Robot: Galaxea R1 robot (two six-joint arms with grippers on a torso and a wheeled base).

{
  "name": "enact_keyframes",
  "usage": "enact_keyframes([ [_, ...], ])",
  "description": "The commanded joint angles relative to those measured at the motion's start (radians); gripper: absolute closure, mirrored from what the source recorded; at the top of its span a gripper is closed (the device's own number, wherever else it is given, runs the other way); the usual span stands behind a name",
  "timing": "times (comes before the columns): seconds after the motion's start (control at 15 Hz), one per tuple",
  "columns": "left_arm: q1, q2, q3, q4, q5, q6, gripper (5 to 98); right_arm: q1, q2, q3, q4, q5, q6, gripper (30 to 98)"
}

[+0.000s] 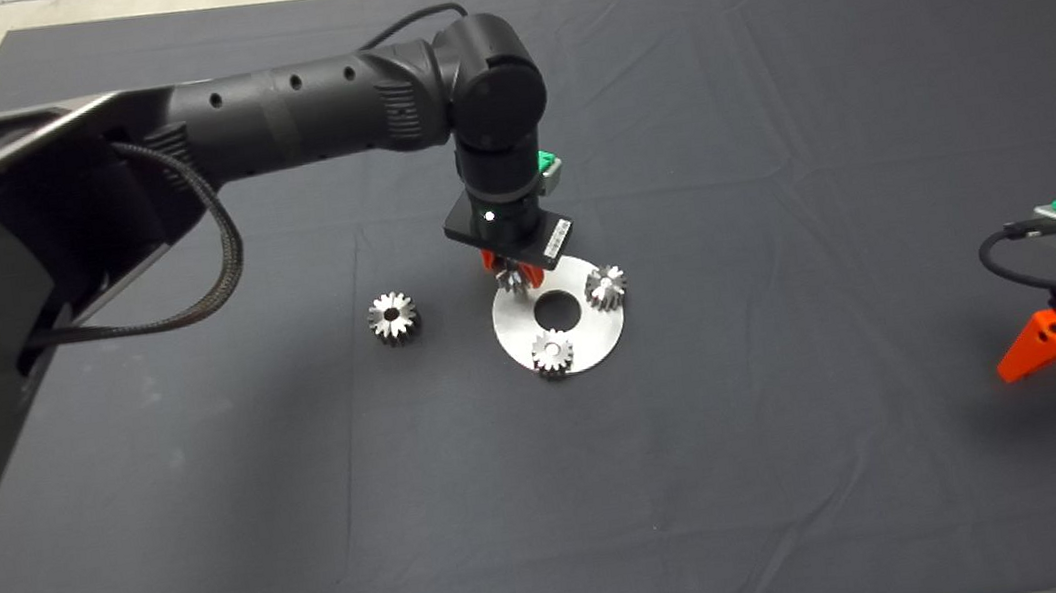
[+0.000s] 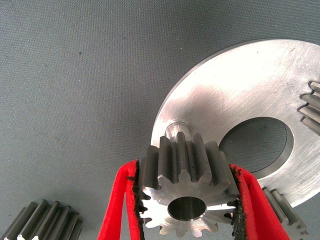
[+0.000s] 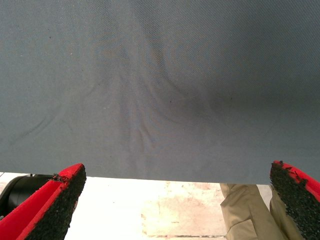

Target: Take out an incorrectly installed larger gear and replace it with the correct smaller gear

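My left gripper (image 1: pixel 514 278) is shut on a smaller gear (image 2: pixel 186 192), a shiny steel gear with a centre hole, held between the red fingers (image 2: pixel 117 210). It hangs just over the far-left part of the round steel plate (image 1: pixel 583 330), close beside a bare short peg (image 2: pixel 176 130). Two more small gears (image 1: pixel 605 286) (image 1: pixel 552 351) sit on the plate. The larger gear (image 1: pixel 392 316) lies on the mat to the left of the plate; it also shows in the left wrist view (image 2: pixel 42 222). My right gripper (image 1: pixel 1039 355) is open and idle at the right edge.
The plate has a large centre hole (image 1: pixel 555 310). The dark mat (image 1: pixel 214 526) is wrinkled. The right wrist view shows the mat's edge, pale floor and a person's leg (image 3: pixel 245 210) in khaki trousers beyond it.
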Motion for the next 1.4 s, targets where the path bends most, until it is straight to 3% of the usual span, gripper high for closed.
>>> enact_keyframes([
  [0.0, -0.008, 0.003, -0.004, -0.006, -0.002, 0.006, 77.8, 0.016, 0.002, 0.005, 0.015, -0.097, -0.004, 31.6],
  [0.67, -0.020, 0.005, -0.004, -0.005, 0.009, 0.014, 77.8, 0.014, 0.012, 0.011, 0.017, -0.097, -0.002, 31.6],
  [0.93, -0.020, 0.005, -0.013, -0.008, 0.020, 0.090, 77.8, 0.014, 0.011, 0.013, 0.017, -0.097, -0.002, 31.6],
  [1.33, -0.041, 0.005, -0.004, -0.008, 0.033, 0.097, 77.9, 0.013, 0.010, 0.013, 0.016, -0.097, 0.004, 31.6],
])
